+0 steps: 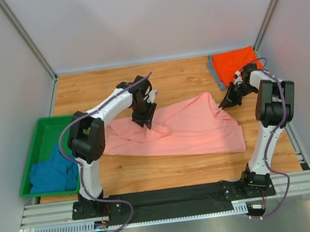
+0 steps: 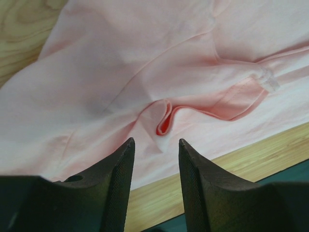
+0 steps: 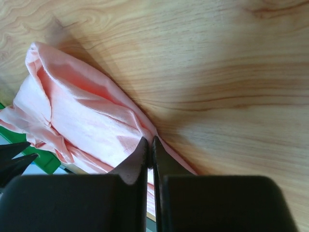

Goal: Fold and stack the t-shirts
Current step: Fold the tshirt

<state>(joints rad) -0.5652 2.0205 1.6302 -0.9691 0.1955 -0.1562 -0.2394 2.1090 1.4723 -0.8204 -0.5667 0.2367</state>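
The salmon-pink t-shirt [image 1: 174, 129] lies spread and wrinkled across the middle of the wooden table. My left gripper [image 1: 144, 119] is open just above its left part; in the left wrist view the open gripper [image 2: 155, 145] hangs over a small raised fold [image 2: 164, 118] of the pink cloth. My right gripper [image 1: 226, 102] is shut on the shirt's right upper edge; the right wrist view shows the gripper [image 3: 150, 141] pinching the pink cloth's hem [image 3: 87, 116]. A folded orange-red t-shirt [image 1: 234, 64] lies at the back right on grey cloth [image 1: 214, 73]. A teal-blue t-shirt [image 1: 53, 173] lies in the bin.
The green plastic bin [image 1: 37, 147] stands at the table's left edge. Grey enclosure walls and metal posts surround the table. A black mat [image 1: 172, 197] and the arm bases run along the near edge.
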